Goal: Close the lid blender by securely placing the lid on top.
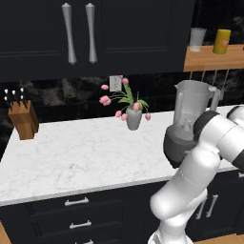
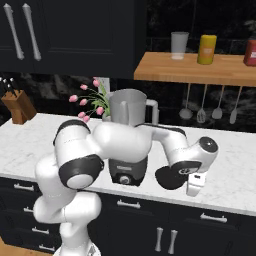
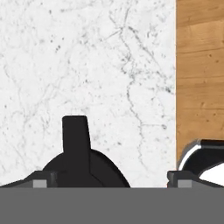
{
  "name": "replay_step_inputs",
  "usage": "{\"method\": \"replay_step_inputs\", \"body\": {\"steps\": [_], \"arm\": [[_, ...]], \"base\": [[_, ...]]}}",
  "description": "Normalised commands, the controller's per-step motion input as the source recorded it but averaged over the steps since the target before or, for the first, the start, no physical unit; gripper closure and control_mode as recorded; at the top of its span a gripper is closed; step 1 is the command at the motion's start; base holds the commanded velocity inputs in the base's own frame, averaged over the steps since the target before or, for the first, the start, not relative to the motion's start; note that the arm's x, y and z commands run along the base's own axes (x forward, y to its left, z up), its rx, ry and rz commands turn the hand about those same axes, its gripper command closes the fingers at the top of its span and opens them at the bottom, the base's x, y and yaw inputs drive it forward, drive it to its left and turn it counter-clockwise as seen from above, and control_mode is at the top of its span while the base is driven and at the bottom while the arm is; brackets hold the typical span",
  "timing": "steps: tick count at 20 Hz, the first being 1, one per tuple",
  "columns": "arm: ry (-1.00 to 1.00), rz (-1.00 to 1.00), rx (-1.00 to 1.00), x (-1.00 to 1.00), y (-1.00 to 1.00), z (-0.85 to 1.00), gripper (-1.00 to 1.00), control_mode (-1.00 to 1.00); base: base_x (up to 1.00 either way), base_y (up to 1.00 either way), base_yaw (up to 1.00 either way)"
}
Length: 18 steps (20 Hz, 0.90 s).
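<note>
Lid (image 3: 103, 170) seemingly near counter (image 3: 87, 65) edge, gripper (image 3: 127, 166) spread.

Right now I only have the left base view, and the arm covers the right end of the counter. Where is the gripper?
Observer: In the right base view the gripper points down over the counter's front edge, to the right of the blender.
Operator: Is it holding the lid?
Observer: No, the jaws stand open. In the hand view a black domed shape, likely the lid, lies on the marble just beyond one fingertip.
Operator: How close to the edge is that?
Observer: The hand view has the wooden floor bordering the marble on the side away from that shape.
</note>
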Motion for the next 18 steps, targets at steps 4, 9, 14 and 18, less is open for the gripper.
{"method": "replay_step_inputs", "body": {"steps": [4,9,14,18], "arm": [[0.0,0.01,0.07,0.12,-0.04,-0.06,-1.0,-1.0],[0.0,0.0,0.03,0.23,0.0,-0.01,-1.0,-1.0],[0.0,0.0,0.01,0.23,0.0,-0.04,-1.0,-1.0],[0.0,0.0,0.0,0.11,0.0,-0.16,-1.0,-1.0]], "base": [[0.0,0.0,0.0],[0.0,0.0,0.0],[0.0,0.0,0.0],[0.0,0.0,0.0]]}}
